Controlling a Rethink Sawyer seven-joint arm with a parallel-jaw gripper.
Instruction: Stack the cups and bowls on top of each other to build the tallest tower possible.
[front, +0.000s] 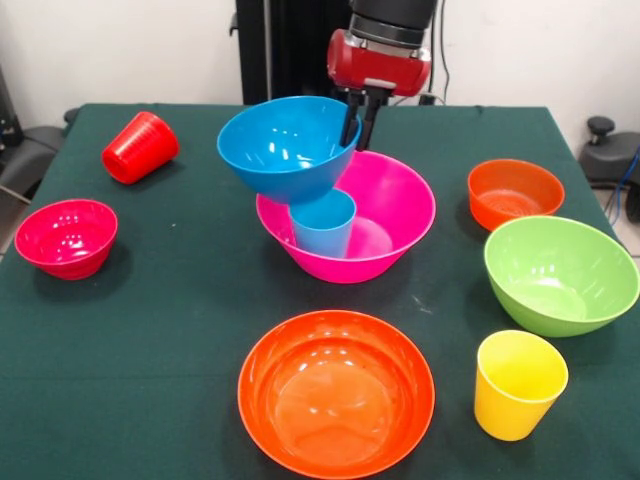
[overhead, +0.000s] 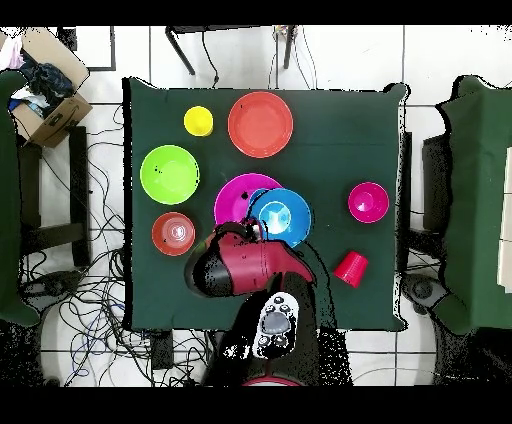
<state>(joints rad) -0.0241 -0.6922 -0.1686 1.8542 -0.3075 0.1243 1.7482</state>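
Gripper (front: 357, 128) pinches blue bowl (front: 290, 147) rim at 3 o'clock; bowl hides light blue cup (front: 324, 224) top inside pink bowl (front: 385, 215).

Glossy smooth plastic bowls (front: 336, 392) and cups (front: 518, 384) sit on a matt dark-green cloth (front: 150, 330) (slightly creased).

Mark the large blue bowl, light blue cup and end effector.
large blue bowl (front: 280, 150), front view, inner wall.
light blue cup (front: 324, 228), front view, outer side.
end effector (front: 358, 122), front view, between its tips at the bowl's rim.

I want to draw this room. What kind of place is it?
Probably a robot lab: a robot arm works at a green-clothed table, with loose cables across the tiled floor.
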